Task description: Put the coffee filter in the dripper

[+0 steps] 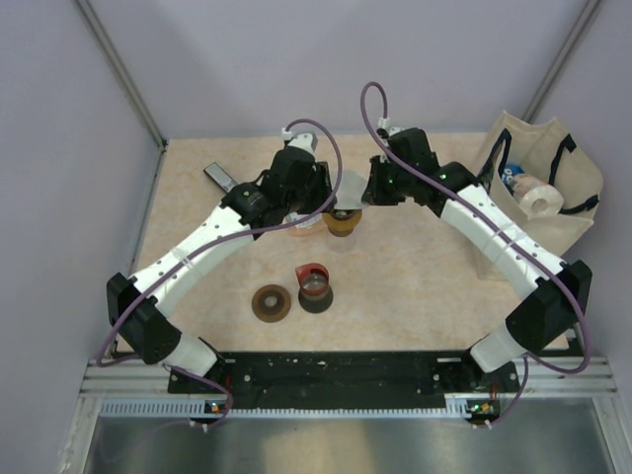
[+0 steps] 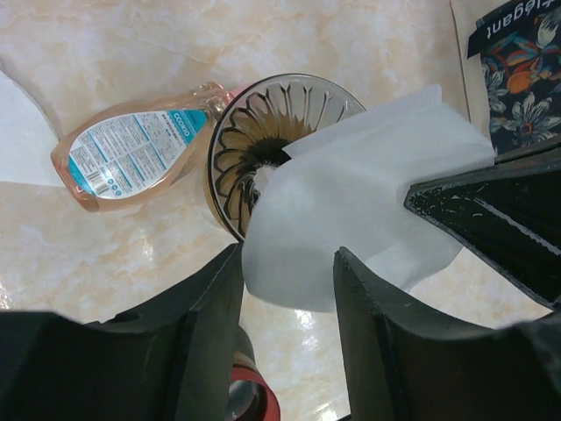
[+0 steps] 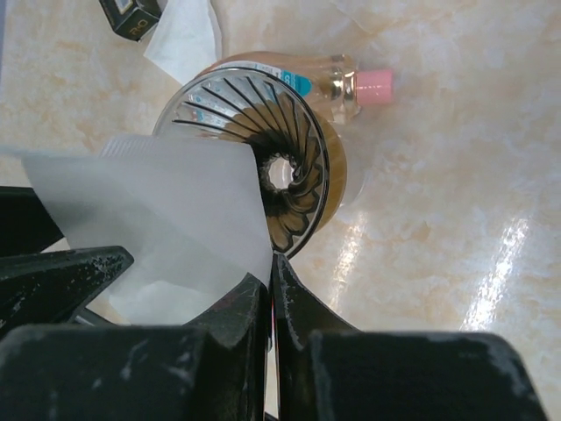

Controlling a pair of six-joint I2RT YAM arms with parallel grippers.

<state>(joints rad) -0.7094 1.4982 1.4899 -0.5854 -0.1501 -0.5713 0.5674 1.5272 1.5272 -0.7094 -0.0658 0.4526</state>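
The amber ribbed glass dripper [image 2: 263,140] stands on the table between my two grippers, and is also in the right wrist view [image 3: 294,175] and the top view [image 1: 343,221]. The white paper coffee filter [image 2: 368,202] hangs tilted over its rim, with one corner reaching into the cone. My right gripper [image 3: 270,282] is shut on the filter's [image 3: 166,219] edge just beside the dripper. My left gripper [image 2: 289,281] is open; its fingers stand apart on either side of the filter's lower edge without pinching it. In the top view both grippers, left [image 1: 321,202] and right [image 1: 367,188], meet over the dripper.
A peach bottle [image 2: 131,158] with a pink cap [image 3: 372,85] lies to the left of the dripper. A red-and-black cup-like object [image 1: 315,286] and a brown disc [image 1: 271,302] sit nearer the arm bases. A tote bag [image 1: 538,193] stands at the right, a black item [image 1: 221,179] at the back left, and loose white paper [image 3: 188,39] nearby.
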